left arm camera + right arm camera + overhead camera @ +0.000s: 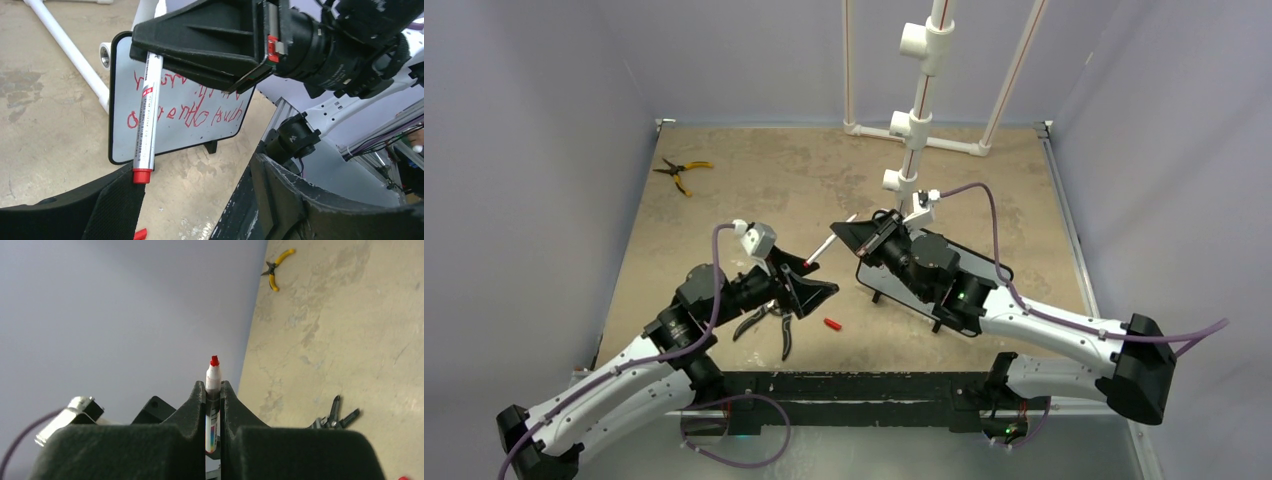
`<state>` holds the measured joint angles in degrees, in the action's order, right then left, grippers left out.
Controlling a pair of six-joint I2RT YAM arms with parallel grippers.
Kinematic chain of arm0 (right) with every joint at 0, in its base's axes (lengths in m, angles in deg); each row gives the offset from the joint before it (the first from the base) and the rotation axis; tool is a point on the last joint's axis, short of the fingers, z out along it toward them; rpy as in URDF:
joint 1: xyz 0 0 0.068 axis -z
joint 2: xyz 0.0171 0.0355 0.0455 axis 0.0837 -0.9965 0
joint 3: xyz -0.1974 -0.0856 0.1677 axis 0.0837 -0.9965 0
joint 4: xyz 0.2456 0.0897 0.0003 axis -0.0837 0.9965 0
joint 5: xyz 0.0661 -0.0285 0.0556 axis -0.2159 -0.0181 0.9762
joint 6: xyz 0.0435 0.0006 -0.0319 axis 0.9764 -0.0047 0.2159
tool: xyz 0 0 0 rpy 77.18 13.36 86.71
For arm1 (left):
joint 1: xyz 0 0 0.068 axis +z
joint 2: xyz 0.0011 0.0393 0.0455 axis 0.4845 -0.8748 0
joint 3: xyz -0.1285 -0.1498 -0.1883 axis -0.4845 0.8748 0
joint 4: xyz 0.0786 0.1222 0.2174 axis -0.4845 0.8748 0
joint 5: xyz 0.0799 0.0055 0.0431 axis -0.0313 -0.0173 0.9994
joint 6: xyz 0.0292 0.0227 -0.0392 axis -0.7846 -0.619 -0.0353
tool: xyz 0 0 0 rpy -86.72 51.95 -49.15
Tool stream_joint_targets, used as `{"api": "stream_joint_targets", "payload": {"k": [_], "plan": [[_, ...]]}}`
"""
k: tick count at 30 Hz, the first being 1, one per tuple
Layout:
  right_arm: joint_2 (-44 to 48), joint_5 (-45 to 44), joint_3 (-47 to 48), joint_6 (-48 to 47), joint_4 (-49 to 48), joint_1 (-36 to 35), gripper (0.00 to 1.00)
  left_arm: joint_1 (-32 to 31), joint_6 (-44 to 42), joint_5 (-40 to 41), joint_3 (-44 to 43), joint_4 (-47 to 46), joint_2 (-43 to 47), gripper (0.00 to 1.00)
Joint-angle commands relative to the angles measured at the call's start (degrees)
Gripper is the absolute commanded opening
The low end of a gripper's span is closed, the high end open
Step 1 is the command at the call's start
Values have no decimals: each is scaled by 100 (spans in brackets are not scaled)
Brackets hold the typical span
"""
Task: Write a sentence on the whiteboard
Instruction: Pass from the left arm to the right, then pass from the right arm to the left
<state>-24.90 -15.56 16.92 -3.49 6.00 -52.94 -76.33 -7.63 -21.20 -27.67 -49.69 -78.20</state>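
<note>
The whiteboard (170,135) stands on small black feet, and the red sentence (192,112) runs in two lines across its face. In the top view the board (876,282) is mostly hidden under my right arm. My right gripper (862,238) is shut on a white marker (148,110), held in front of the board. The marker's red end (142,176) reaches the left finger (112,210) of my left gripper (200,210), which is wide open and empty. In the right wrist view the marker (213,377) sits clamped between the shut fingers of my right gripper (214,386).
A red cap (831,323) lies on the table by my left gripper (809,288). Black pliers (759,320) lie beside it. Yellow-handled pliers (682,172) lie at the far left. A white pipe frame (914,125) stands at the back behind the board.
</note>
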Motion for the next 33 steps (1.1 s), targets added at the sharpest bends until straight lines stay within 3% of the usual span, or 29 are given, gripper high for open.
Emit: {"api": "stream_joint_targets", "payload": {"k": [1,6,10,17,23,30,33], "plan": [[149,-182,400,-1442,172,-18,0,-20,52,-34,-791,878,-318,73],[378,54,368,-2220,-41,-18,0,-20,-175,322,-1133,1146,-710,74],[415,173,482,-2565,178,-18,0,-20,-209,-26,-1194,817,-906,75],[478,842,379,-2934,-121,-18,0,-20,-252,42,-1242,451,-1168,74],[461,1017,379,-3026,-87,-18,0,-12,-230,34,-1253,135,-1296,62],[453,1146,418,-3179,29,-18,0,-13,-253,168,-1205,54,-1256,56],[485,1214,410,-3202,53,-18,0,-12,-212,111,-1136,-92,-1245,44]]}}
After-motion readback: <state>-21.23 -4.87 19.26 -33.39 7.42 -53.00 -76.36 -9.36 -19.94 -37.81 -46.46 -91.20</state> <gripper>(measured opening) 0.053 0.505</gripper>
